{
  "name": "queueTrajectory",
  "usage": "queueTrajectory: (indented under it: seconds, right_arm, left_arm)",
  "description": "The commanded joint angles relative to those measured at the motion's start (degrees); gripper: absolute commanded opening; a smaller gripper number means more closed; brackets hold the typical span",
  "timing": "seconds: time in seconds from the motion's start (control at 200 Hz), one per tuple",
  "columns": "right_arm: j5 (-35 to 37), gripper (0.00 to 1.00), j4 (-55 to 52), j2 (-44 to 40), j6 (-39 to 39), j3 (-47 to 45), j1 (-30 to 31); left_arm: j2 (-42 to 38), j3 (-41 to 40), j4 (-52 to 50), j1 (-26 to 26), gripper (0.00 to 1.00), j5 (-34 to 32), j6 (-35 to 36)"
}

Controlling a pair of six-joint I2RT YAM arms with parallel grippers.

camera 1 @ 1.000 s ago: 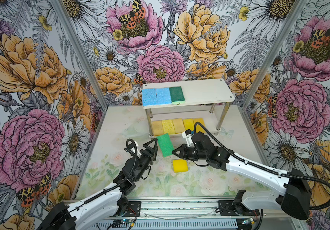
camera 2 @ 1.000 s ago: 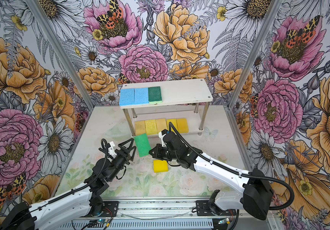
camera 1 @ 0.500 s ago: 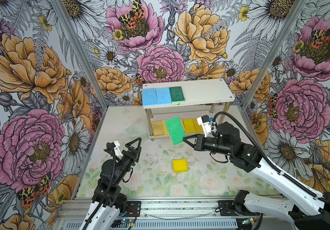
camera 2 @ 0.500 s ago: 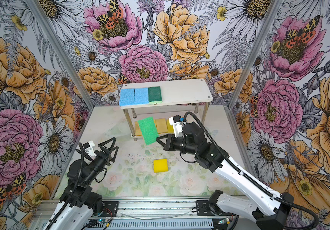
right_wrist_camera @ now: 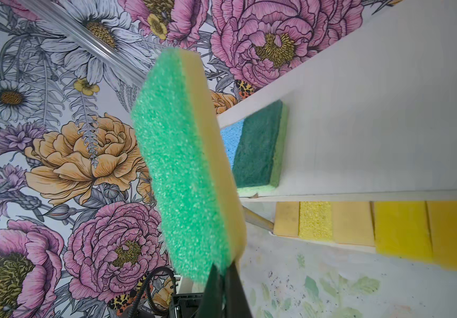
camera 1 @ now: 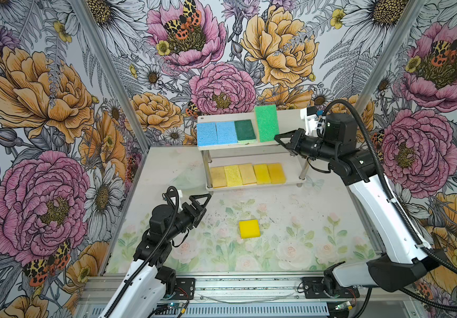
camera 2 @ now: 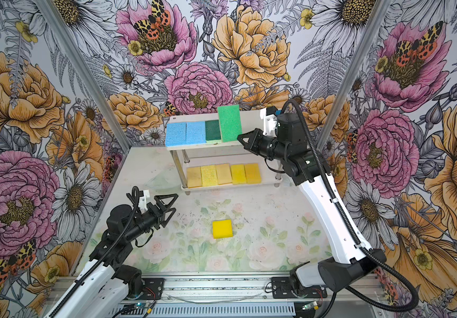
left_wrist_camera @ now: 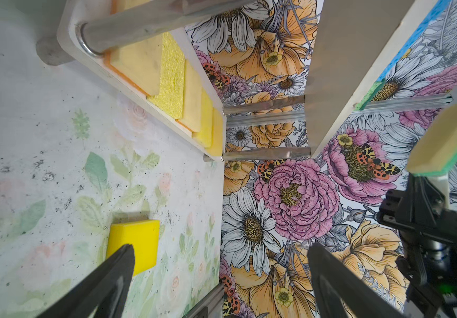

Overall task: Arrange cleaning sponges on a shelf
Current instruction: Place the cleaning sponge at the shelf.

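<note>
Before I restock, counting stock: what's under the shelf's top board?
Five flat yellow and tan rectangular sponges side by side on the white lower board; its rear is bare.

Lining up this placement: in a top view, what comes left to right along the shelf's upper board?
First blue sponge, second blue sponge, dark green sponge, bright green sponge, right end effector holding it.

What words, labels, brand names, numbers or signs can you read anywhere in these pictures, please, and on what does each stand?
None: no word, number, label or sign is readable in any view.
The green sponge, the yellow sponge and the shelf show plain faces; the right arm shows no legible print.
</note>
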Motion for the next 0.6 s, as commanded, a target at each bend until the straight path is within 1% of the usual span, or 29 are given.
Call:
queueTrajectory:
  seconds: [0.0,0.185,0.405,0.595]
  right_arm:
    - [-4.1,0.0,-2.1,2.7,-0.2,4.3,-2.6]
    - [-6.4,0.0,-2.3,7.2,-0.3,6.8,-4.8]
    - [-7.3,0.0,-2.6,10.6,-0.5,8.4,-5.6]
    - [-7.4,0.0,-2.6,12.5,-0.7,8.9,-6.0]
  left_arm:
    - [0.1,-0.8,1.9,0.2,0.99,3.1,1.1]
    - [0.3,-1.4,2.5,0.9,0.99,4.0,1.1]
    - [1.4,-2.5,4.6,1.4,0.99,4.7,0.2]
    - [0.4,-3.1,4.4,1.7,0.99,4.6,0.1]
